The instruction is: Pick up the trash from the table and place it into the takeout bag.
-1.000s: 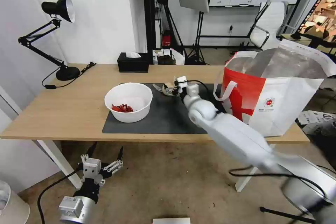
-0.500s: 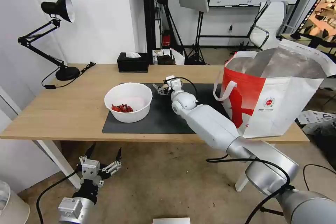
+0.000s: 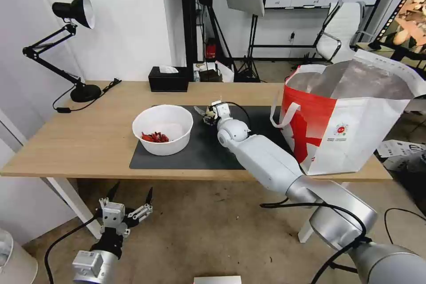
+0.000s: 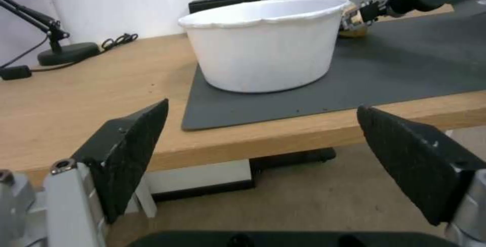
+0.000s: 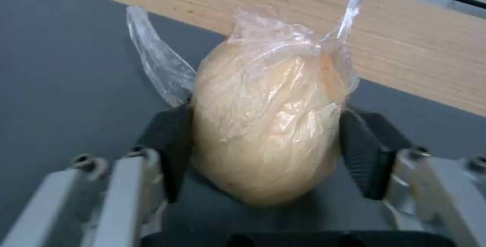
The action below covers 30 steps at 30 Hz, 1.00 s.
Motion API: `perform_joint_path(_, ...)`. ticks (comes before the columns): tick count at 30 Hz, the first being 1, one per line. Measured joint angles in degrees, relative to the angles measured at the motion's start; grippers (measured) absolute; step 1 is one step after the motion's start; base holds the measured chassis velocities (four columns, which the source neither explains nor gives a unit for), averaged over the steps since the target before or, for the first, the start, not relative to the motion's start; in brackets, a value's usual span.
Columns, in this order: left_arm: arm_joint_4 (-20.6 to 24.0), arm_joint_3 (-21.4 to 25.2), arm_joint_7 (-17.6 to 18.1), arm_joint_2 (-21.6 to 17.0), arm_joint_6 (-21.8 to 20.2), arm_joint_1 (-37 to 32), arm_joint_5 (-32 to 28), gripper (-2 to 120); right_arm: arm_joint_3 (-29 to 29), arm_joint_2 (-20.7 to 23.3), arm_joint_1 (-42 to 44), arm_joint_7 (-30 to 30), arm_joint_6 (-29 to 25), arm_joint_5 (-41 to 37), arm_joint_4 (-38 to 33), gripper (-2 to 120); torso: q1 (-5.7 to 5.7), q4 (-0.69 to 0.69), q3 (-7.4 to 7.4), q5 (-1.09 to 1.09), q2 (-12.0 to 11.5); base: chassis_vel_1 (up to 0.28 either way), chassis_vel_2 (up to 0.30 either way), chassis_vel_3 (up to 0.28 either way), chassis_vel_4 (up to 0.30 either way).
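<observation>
beige and wrapped in thin clear plastic, the lump [image 5: 263, 133] sits between the two black pads of your right tool [image 5: 263, 152], which is closed against its sides. in the right wrist view the pads [image 5: 169, 144] press the lump from both sides, and a loose tail of the wrap sticks out past one pad. the lump is at the far part of the grey mat [image 5: 60, 68], close to the mat's edge where the light wood of the worktop [image 5: 354, 38] begins. whether it is touching the mat or just off it, you cannot tell.

from the head view, your right tool [image 3: 207, 114] is reached out over the mat [image 3: 204, 151], with the lump [image 3: 207, 119] at its tip, near the bowl [image 3: 163, 129] and well apart from the bag [image 3: 350, 120]. the white bowl stands on the left part of the mat with red scraps [image 3: 154, 137] inside. the bag stands upright at the right end of the worktop [image 3: 88, 137], its mouth open and foil lining showing, one corner on the mat.

your left tool [image 3: 126, 206] is held level, in front of the worktop's front edge and over the floor, with its fingers spread wide. in the left wrist view its pads [image 4: 134, 152] stand far apart with nothing between them, facing the bowl [image 4: 263, 53] and the front edge of the worktop [image 4: 76, 103]; the lump [image 4: 353, 31] shows just behind the bowl.

a black lamp [image 3: 73, 13] and a black tissue box [image 3: 168, 80] sit along the far side.
</observation>
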State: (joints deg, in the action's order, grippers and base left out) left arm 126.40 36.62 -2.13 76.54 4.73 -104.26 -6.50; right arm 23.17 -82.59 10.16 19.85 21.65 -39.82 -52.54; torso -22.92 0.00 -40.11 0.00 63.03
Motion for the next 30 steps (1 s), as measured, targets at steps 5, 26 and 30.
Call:
perform_joint_path(5, 0.0, -0.3, 0.0, 0.0, 0.0, 0.0, 0.0, 100, -0.1, 0.7, 0.2, 0.0, -1.9, 0.6, -0.4, 43, 0.0, 0.0, 0.0, 0.0, 0.0, 0.0, 0.0, 0.0, 0.0)
perform_joint_path(26, 2.4, -0.7, 0.2, -0.6, 0.1, -1.2, 0.4, 100, -13.6, 33.1, 18.1, 13.0, -4.6, 5.2, -60.3, 5, 0.01, -0.02, 0.01, 0.02, 0.0, 0.0, 0.0, 0.0, 0.0)
perform_joint_path(30, 2.9, -1.4, 0.1, -0.4, 0.1, -1.7, 1.3, 100, -20.6, 39.7, 21.0, 16.5, -0.6, 2.0, -65.9, 5, 0.01, -0.02, 0.01, 0.02, 0.0, 0.0, 0.0, 0.0, 0.0)
